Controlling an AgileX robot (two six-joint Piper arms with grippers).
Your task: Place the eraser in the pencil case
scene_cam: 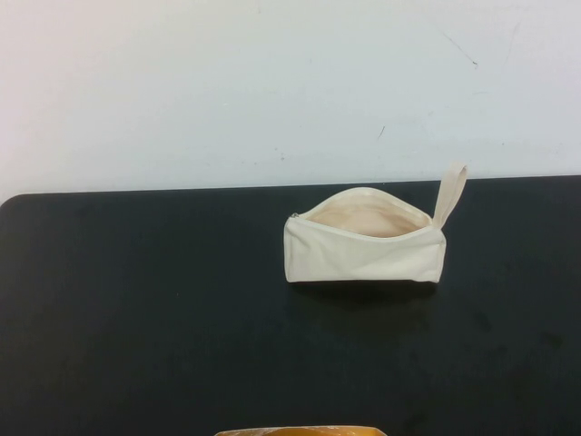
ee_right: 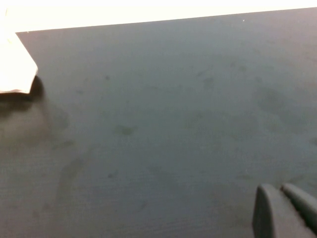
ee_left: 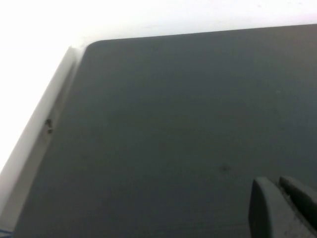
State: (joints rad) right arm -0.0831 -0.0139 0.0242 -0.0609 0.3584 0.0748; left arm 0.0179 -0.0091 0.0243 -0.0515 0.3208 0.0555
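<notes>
Gaping case point(scene_cam: 363, 256) beyond left tool point(ee_left: 278, 187), right tool point(ee_right: 281, 191)

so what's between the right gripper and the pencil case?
Only bare black table, per the right wrist view: pencil case at the edge, right gripper apart. Left gripper hovers over table elsewhere.

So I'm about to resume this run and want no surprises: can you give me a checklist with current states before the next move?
1. Case unzipped, mouth facing up: ok.
2. Case upright on the table, strap at its right end: ok.
3. Eraser located: not ok, in no view.
4. Left gripper over bare table, holding nothing: ok, fingers together.
5. Right gripper holding nothing: ok, fingers together, case corner apart from it.
6. Orange-yellow thing at the near edge identified: cannot tell.
</notes>
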